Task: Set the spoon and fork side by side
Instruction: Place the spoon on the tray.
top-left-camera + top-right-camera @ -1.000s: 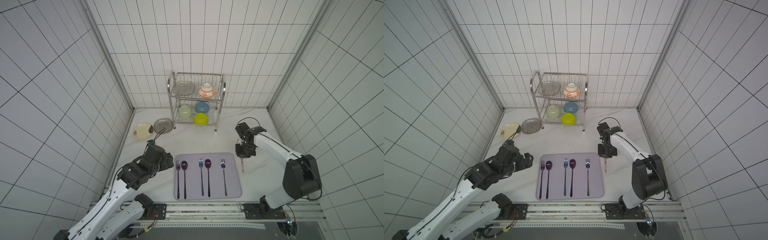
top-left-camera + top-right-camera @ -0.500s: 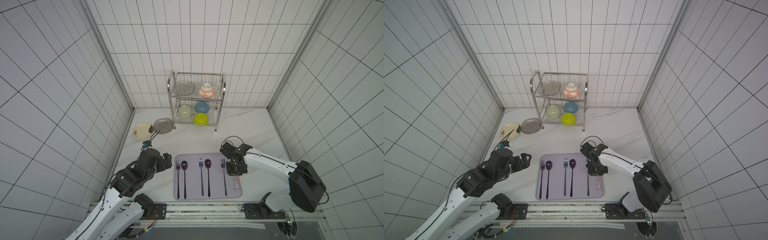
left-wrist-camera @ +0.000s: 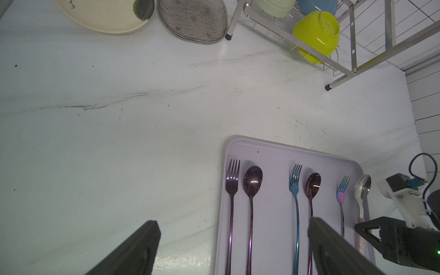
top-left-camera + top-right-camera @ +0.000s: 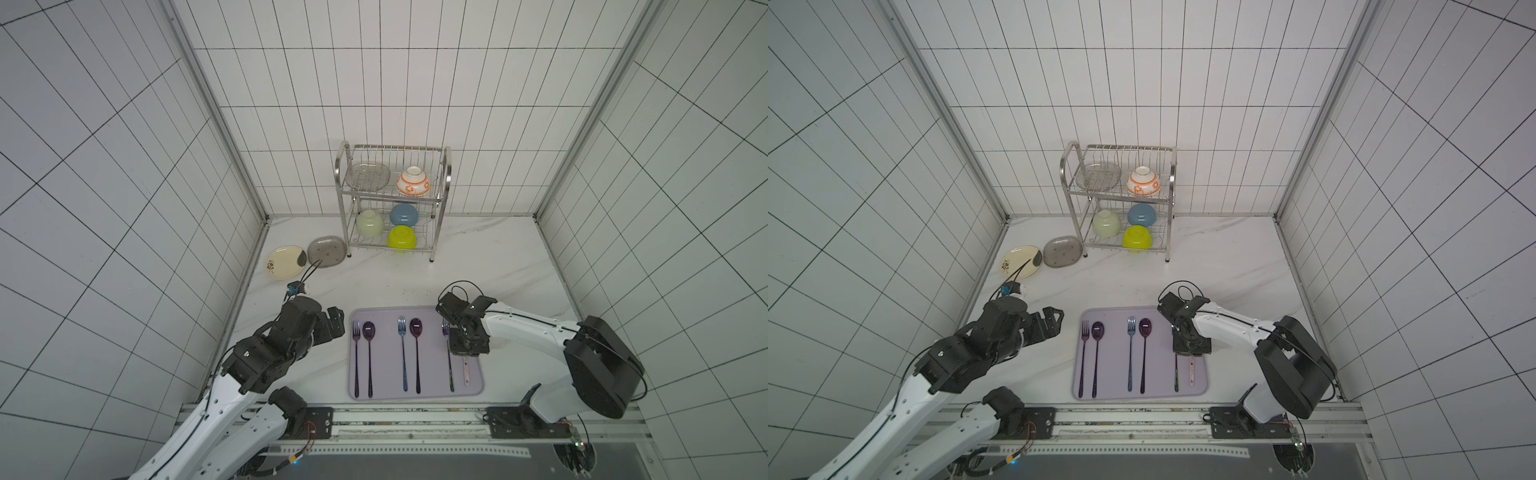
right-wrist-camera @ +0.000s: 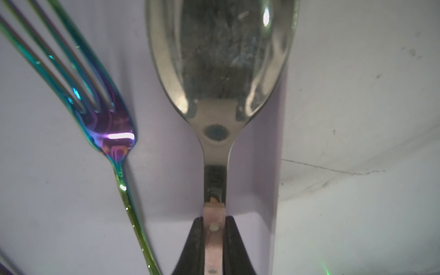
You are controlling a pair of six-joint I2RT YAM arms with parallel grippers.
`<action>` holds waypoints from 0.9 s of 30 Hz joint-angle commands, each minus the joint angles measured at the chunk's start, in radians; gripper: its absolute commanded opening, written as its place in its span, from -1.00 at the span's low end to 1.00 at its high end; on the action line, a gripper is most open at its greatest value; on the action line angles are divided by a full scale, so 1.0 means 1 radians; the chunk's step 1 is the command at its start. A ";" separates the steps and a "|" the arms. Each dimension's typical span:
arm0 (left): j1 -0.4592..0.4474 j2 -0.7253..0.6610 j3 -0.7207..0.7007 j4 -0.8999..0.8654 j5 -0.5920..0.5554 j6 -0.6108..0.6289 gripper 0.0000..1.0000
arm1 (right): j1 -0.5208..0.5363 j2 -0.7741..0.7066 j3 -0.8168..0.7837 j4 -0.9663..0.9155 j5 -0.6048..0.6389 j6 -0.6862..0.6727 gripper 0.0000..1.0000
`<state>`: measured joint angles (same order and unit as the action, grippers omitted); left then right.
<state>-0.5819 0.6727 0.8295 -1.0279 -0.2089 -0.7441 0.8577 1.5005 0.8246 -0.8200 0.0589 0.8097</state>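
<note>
Two other pairs lie on the lilac tray (image 4: 434, 374), beyond the rainbow fork (image 5: 102, 119) as seen from the right hand (image 5: 214, 228): a blue fork (image 4: 401, 328) with a maroon spoon (image 4: 416, 327), then a purple fork (image 4: 356, 332) with a purple spoon (image 4: 368, 330). The right hand is clamped on the pinkish handle of the silver spoon (image 5: 219, 59). Its bowl points ahead of the fingers, just beside the rainbow fork and parallel to it, at the tray's outer rim. The left hand (image 4: 334, 324) hovers off the tray's opposite side, fingers wide apart and holding nothing. The worktop (image 4: 478, 266) is white marble, enclosed by white tiled walls. Well beyond both hands, a cream plate (image 4: 286, 261) and a grey dish (image 4: 327, 252) lie beside a wire rack (image 4: 440, 199). Its upper shelf holds a grey plate (image 4: 368, 175) and an orange-patterned bowl (image 4: 412, 181). Pale green (image 4: 370, 222), blue (image 4: 403, 215) and lime (image 4: 401, 238) bowls sit overturned below.
</note>
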 commanded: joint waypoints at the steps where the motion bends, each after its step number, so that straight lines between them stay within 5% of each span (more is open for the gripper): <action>1: -0.007 0.004 -0.009 0.017 0.003 0.005 0.96 | 0.028 -0.009 -0.014 0.005 0.007 0.025 -0.93; 15: -0.015 0.005 -0.007 0.016 0.000 0.005 0.96 | 0.044 0.023 -0.029 0.011 0.029 -0.009 -0.90; 27: -0.016 0.004 -0.006 0.015 -0.006 0.000 0.96 | 0.044 0.020 -0.006 -0.014 0.039 -0.034 -0.42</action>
<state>-0.5949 0.6811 0.8295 -1.0279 -0.2089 -0.7441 0.8925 1.5089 0.8097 -0.8112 0.0731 0.7891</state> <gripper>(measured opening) 0.982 0.281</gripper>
